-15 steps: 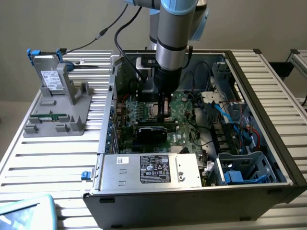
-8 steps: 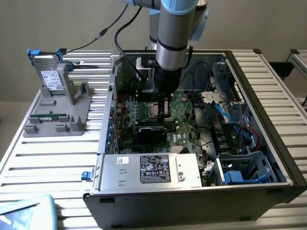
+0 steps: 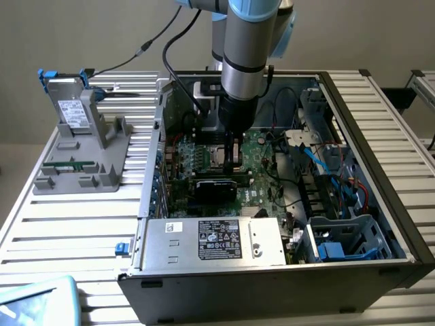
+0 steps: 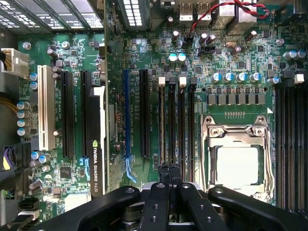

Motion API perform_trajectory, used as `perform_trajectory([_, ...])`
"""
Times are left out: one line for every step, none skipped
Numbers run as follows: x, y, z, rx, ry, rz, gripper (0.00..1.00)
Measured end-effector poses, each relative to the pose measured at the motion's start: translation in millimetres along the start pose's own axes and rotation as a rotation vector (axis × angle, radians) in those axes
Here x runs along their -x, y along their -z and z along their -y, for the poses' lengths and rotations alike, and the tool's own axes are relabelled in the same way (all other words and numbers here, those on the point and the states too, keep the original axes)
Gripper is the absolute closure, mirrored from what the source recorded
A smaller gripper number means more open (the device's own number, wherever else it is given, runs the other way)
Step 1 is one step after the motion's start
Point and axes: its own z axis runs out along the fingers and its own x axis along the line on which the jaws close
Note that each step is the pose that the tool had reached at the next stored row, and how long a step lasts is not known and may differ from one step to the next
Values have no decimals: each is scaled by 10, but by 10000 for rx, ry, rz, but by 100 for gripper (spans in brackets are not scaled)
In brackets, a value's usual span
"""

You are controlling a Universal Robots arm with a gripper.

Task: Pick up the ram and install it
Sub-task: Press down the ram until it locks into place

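The ram (image 3: 68, 164) is a thin green stick lying flat in the front slot of a grey holder (image 3: 102, 139), on the table at the exterior view's left. My gripper (image 3: 233, 159) is far from it, lowered inside the open computer case (image 3: 380, 142). It hangs over the motherboard, just beside the CPU socket (image 4: 238, 163). In the wrist view the black fingertips (image 4: 169, 173) are pressed together above the row of narrow black memory slots (image 4: 178, 125). The gripper is shut and I see nothing held between its fingers.
A grey boxy drive (image 3: 68, 102) with a white sticker and blue tabs stands upright at the back of the holder. Inside the case are a black graphics card (image 4: 96, 144), the power supply (image 3: 214, 241), blue and red cables (image 3: 340, 180) and a drive cage at the exterior view's right.
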Motion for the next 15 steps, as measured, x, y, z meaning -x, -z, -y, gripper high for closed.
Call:
perform_trajectory([0, 0, 0, -1, -1, 1, 89])
perform_trajectory([0, -1, 0, -10, 1, 2, 89])
perform_trajectory([0, -1, -2, -30, 0, 3, 89])
perform_trajectory([0, -1, -4, -54, 1, 2, 89])
perform_trajectory([0, -1, -6, -73, -1, 2, 89])
perform_trajectory([0, -1, -5, -77, 1, 2, 89])
perform_trajectory([0, -1, -5, -77, 1, 3, 89])
perform_trajectory([0, -1, -6, -78, 1, 3, 89])
perform_trajectory([0, -1, -6, -79, 0, 3, 89])
perform_trajectory([0, 0, -6, -79, 0, 2, 89])
perform_trajectory([0, -1, -6, -79, 0, 2, 89])
perform_trajectory([0, -1, -6, -82, 0, 2, 89])
perform_trajectory([0, -1, -7, -92, 0, 3, 89])
perform_trajectory([0, -1, -8, -101, -1, 2, 89])
perform_trajectory([0, -1, -10, -112, -1, 3, 89])
